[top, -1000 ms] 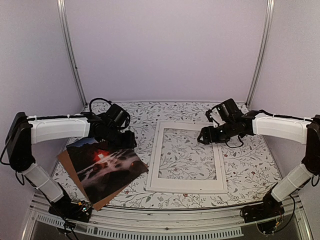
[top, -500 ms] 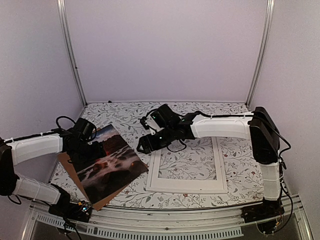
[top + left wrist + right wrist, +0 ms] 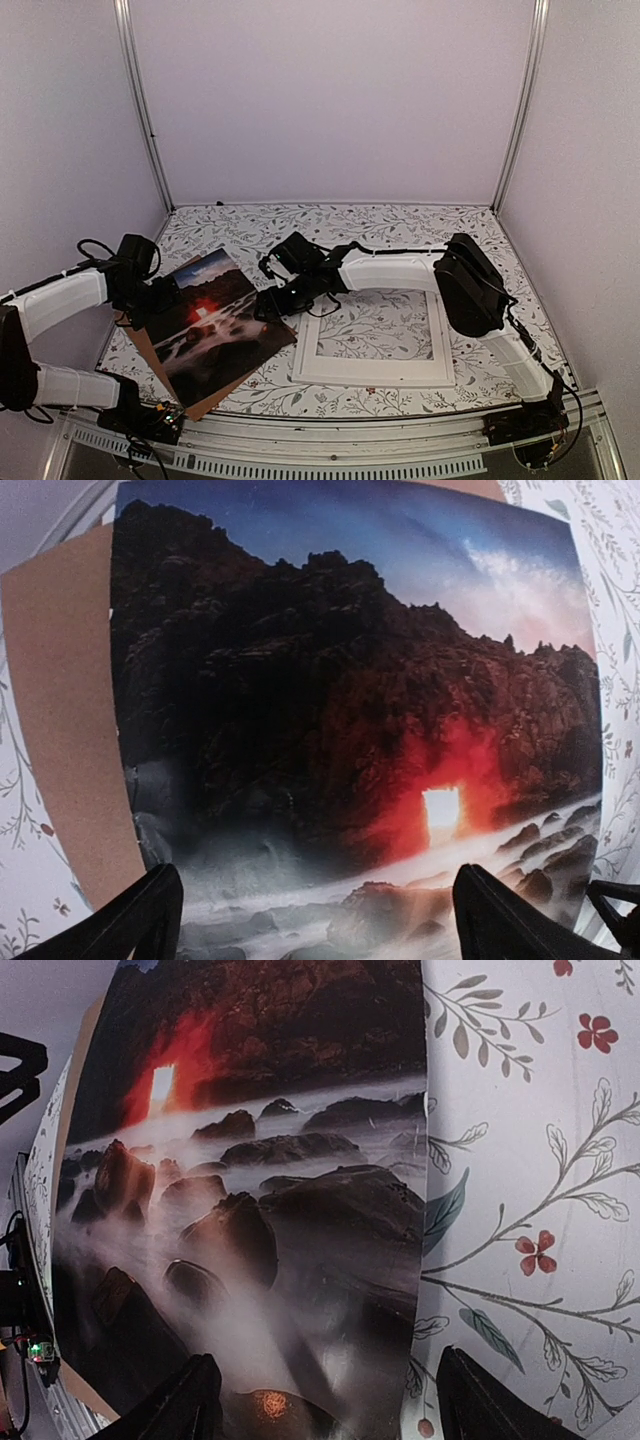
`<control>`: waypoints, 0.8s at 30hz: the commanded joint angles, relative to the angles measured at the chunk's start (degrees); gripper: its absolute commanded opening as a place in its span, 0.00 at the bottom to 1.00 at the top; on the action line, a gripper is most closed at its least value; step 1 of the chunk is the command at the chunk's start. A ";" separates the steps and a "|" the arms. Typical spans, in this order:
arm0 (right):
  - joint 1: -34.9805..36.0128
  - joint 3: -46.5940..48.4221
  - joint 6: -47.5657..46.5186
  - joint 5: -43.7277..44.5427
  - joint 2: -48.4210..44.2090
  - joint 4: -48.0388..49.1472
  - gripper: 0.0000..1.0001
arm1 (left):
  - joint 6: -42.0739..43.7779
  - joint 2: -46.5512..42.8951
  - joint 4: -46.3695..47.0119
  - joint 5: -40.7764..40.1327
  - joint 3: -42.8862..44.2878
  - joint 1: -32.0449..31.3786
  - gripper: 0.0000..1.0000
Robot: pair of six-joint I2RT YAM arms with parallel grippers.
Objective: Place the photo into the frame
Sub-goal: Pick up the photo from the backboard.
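Photo [image 3: 215, 325] lies near-left on the brown board [image 3: 138, 335], frame [image 3: 372, 373] flat just beside it on the right; left gripper [image 3: 165, 295] spread wide over the photo's far-left edge, right gripper [image 3: 268, 303] also parted at its far-right edge, neither gripping

No lettering, label, brand, number or sign legible anywhere: none on the photo [image 3: 215, 325], none on the frame [image 3: 372, 372] just beside the photo, none on the floral tablecloth [image 3: 400, 222] beneath the photo.
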 commanded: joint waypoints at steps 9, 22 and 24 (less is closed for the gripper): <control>-0.34 6.45 1.98 0.04 5.13 -2.83 0.78 | -1.84 3.08 0.33 -0.02 -3.80 4.41 0.96; -1.11 6.95 5.11 -4.29 6.58 -2.67 0.70 | -6.90 -2.36 6.07 5.12 -13.14 4.65 0.91; -1.34 6.98 5.55 -5.64 6.49 -2.09 0.68 | -6.90 -2.48 7.98 6.91 -14.53 4.63 0.88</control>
